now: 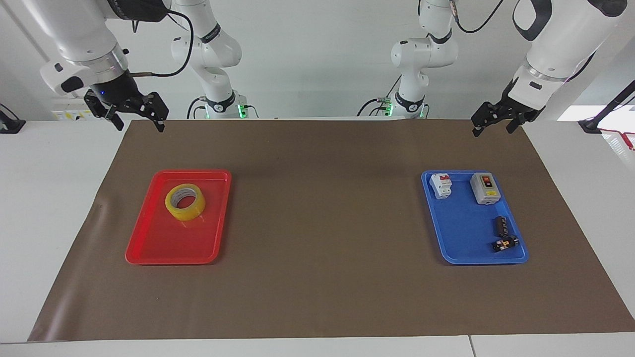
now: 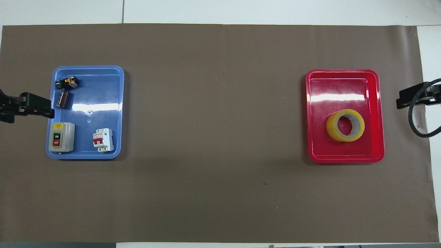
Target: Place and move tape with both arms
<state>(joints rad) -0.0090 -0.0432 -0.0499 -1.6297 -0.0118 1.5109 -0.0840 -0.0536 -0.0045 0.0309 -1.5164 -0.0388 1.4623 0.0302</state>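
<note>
The tape (image 1: 186,213) is a yellow roll lying flat in a red tray (image 1: 168,243) toward the right arm's end of the table. In the overhead view the tape (image 2: 331,126) sits in the part of the red tray (image 2: 344,86) nearer the robots. My right gripper (image 1: 138,122) hangs open and empty over the mat's edge at the right arm's end, apart from the tray; only its tip (image 2: 410,98) shows from overhead. My left gripper (image 1: 492,129) hangs open and empty over the mat's edge at the left arm's end; from overhead it (image 2: 34,105) overlaps the blue tray's rim.
A blue tray (image 1: 461,233) toward the left arm's end holds a grey switch box (image 1: 484,188), a white breaker (image 1: 441,185) and two small dark parts (image 1: 501,225). A brown mat (image 1: 322,223) covers the table. Two smaller white arms (image 1: 221,106) stand at the robots' end.
</note>
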